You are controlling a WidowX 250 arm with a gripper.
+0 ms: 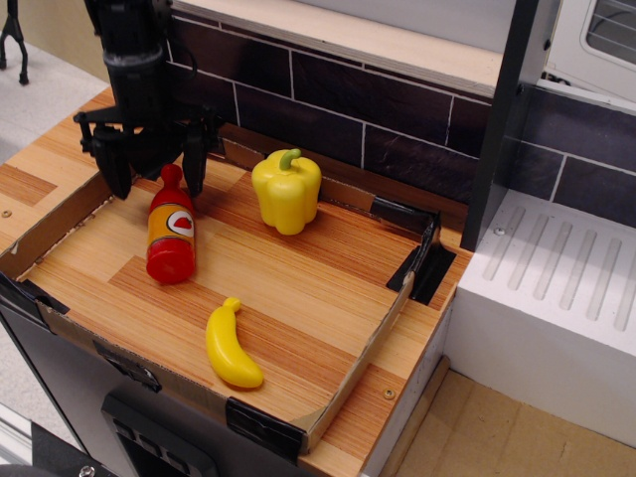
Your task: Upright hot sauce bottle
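Observation:
The hot sauce bottle [170, 231] is red with an orange label and a white oval. It lies on its side in the left part of the shallow wooden tray [298, 288], cap toward the back. My black gripper [156, 179] hangs open just behind and above it. Its two fingers [119, 177] straddle the cap without touching it, and the cap sits nearer the right finger. The gripper holds nothing.
A yellow toy pepper [287, 191] stands right of the bottle near the back wall. A yellow toy banana [231, 345] lies near the tray's front rim. A dark tiled wall [397, 124] runs behind. A white sink drainer [566, 288] is at the right.

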